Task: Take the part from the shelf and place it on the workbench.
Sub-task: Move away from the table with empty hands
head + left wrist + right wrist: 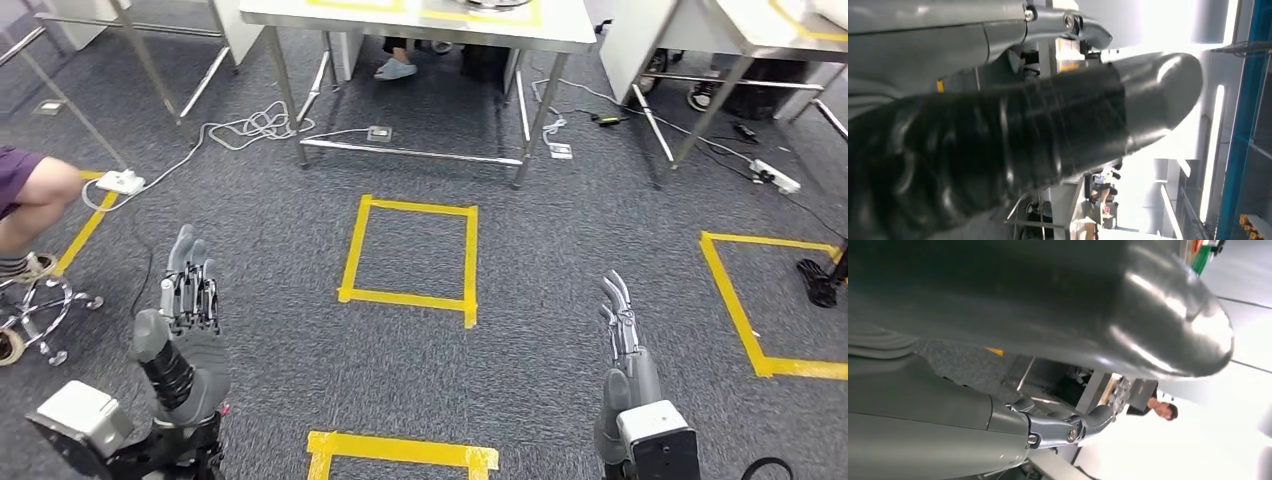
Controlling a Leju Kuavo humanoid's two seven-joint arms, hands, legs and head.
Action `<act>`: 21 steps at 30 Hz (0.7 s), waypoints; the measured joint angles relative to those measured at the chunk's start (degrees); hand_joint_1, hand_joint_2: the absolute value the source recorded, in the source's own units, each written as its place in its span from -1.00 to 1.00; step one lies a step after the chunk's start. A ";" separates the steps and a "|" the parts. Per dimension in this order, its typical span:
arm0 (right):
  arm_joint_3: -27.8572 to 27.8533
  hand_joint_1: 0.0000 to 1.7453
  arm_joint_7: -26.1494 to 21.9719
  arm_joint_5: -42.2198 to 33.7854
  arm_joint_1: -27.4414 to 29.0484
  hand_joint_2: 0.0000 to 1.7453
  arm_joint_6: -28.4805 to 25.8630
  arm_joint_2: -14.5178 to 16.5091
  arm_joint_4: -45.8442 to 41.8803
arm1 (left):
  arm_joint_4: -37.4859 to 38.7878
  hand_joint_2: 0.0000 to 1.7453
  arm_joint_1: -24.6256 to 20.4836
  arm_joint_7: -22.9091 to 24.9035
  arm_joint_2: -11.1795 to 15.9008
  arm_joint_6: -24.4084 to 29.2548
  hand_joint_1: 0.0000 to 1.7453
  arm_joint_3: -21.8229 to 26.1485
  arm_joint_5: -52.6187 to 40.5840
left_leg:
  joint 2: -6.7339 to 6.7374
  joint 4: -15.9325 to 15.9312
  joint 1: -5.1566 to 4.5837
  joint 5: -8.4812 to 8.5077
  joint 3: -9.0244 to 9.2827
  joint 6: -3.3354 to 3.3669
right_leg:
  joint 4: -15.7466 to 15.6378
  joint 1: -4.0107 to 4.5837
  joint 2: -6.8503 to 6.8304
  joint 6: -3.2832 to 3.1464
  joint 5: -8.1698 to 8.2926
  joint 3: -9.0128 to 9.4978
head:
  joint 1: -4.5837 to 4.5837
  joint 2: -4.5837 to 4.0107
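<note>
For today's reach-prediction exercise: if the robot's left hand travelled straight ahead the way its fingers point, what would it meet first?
Probably nothing close: the left hand is empty, fingers pointing forward over bare grey carpet. Farther along lie the white cables by the metal table's leg, though depth is unclear.

Grey carpeted floor point(560, 250) marked with yellow tape: a taped square point(410, 258) sits at its centre, used here as the landmark. Beyond the square stands a metal-legged table point(420, 30), its feet on the carpet, with a grey floor socket point(379, 133) just beyond its crossbar. A coil of white cable point(255, 125) lies beyond and left of the square, running to a white power strip point(120, 182) further left. Right of the square is a larger taped outline point(765, 300); another power strip point(775, 176) lies beyond that. Nearer than the square runs a short taped strip point(400, 452). A wheeled chair base point(35, 315) rests far left.
</note>
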 joint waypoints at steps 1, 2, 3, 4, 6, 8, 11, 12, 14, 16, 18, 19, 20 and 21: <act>0.07 -1.00 0.18 0.11 0.00 -1.00 0.00 0.00 0.01 | 0.01 -1.00 0.01 -0.01 0.01 -0.02 -1.00 0.00 0.01 | -0.41 0.01 -0.16 0.14 -0.22 0.16 | 2.69 0.02 0.06 -0.11 -0.81 -1.07 | 0.29 -0.01; 0.12 -1.00 0.36 0.25 0.00 -1.00 0.00 0.00 0.01 | 0.01 -1.00 0.02 -0.02 0.01 -0.02 -1.00 0.01 0.01 | -0.89 0.01 -0.36 0.25 -0.35 0.27 | 3.47 0.09 0.14 -0.39 -0.55 -1.28 | 0.53 -0.01; 0.16 -1.00 0.49 0.40 0.00 -1.00 0.00 0.00 0.01 | 0.01 -1.00 0.01 -0.03 0.02 -0.02 -1.00 0.01 0.02 | -1.41 0.01 -0.57 0.35 -0.39 0.31 | 1.97 0.22 0.35 -0.87 0.76 -0.45 | 0.70 -0.01; 0.19 -1.00 0.59 0.57 -0.02 -1.00 0.00 -0.01 0.00 | 0.01 -1.00 0.00 -0.05 0.01 -0.02 -1.00 0.01 0.02 | -1.93 0.01 -0.77 0.42 -0.37 0.35 | -1.38 0.43 0.91 -1.57 2.80 1.19 | 0.83 -0.01; 0.22 -1.00 0.78 0.89 -0.10 -1.00 0.02 -0.05 -0.01 | 0.00 -1.00 -0.03 -0.09 -0.01 -0.02 -1.00 0.01 0.02 | -2.79 -0.16 -0.87 0.64 -0.41 0.23 | -8.37 0.71 3.08 -3.36 5.58 4.69 | 0.65 -0.01; 0.28 -1.00 0.90 1.11 -0.13 -1.00 0.03 -0.09 -0.06 | 0.02 -1.00 -0.10 -0.10 -0.01 -0.02 -1.00 0.00 0.02 | -3.42 -0.33 -0.48 1.02 -0.73 -0.19 | -11.12 0.99 4.59 -4.40 6.17 6.24 | 0.23 -0.01; 0.37 -1.00 1.03 1.37 -0.17 -1.00 0.02 -0.28 -0.21 | 0.02 -1.00 -0.04 -0.14 -0.02 -0.02 -1.00 0.00 0.01 | -4.53 -0.85 0.24 1.73 -1.23 -1.36 | -12.99 1.38 4.03 -4.95 6.90 6.99 | 1.02 -0.01; 0.41 -1.00 1.08 1.44 -0.27 -1.00 0.02 -0.33 -0.23 | 0.01 -1.00 0.01 -0.21 -0.03 -0.01 -1.00 0.01 -0.03 | -4.24 -0.90 0.11 1.70 -1.50 -1.63 | -14.28 1.23 3.46 -4.97 7.21 7.62 | 1.29 0.00; 0.51 -1.00 1.16 1.63 -0.36 -1.00 -0.03 -0.31 -0.30 | -0.01 -1.00 -0.03 -0.37 -0.03 0.04 -1.00 0.01 -0.11 | -2.35 1.63 -0.30 0.08 -3.02 -1.96 | -16.83 0.82 2.13 -4.88 7.70 8.90 | 0.95 0.00; 0.60 -1.00 1.28 1.76 -0.17 -1.00 -0.13 -0.31 -0.27 | 0.13 -1.00 0.04 -0.42 -0.03 0.11 -1.00 0.00 -0.16 | -0.44 7.93 -0.21 -2.71 -6.19 -2.49 | -17.06 0.80 0.97 -4.58 7.68 8.99 | 0.17 0.01; 0.72 -1.00 1.35 1.78 -0.02 -1.00 -0.18 -0.31 -0.23 | 0.33 -1.00 0.23 -0.42 -0.03 0.16 -1.00 0.01 -0.17 | 0.13 11.92 0.07 -3.36 -8.24 -3.11 | -16.46 0.74 -0.23 -4.22 7.32 8.69 | -0.29 0.01; 0.80 -1.00 1.35 1.78 0.01 -1.00 -0.20 -0.31 -0.21 | 0.42 -1.00 0.28 -0.42 -0.02 0.18 -1.00 0.01 -0.17 | 0.37 11.06 0.19 -2.34 -7.79 -3.34 | -16.05 0.68 -0.78 -3.97 7.08 8.55 | -0.56 0.00; 0.87 -1.00 1.33 1.78 0.03 -1.00 -0.23 -0.31 -0.20 | 0.48 -1.00 0.31 -0.42 -0.01 0.19 -1.00 0.02 -0.18 | 0.85 8.20 0.29 -0.64 -6.21 -3.51 | -15.53 0.58 -1.30 -3.65 6.76 8.41 | -0.84 -0.01; 0.91 -1.00 1.31 1.79 0.07 -1.00 -0.27 -0.31 -0.17 | 0.54 -1.00 0.32 -0.42 0.00 0.21 -1.00 0.02 -0.17 | 1.67 4.88 0.23 0.39 -4.40 -3.52 | -14.95 0.51 -1.79 -3.26 6.42 8.29 | -1.10 -0.01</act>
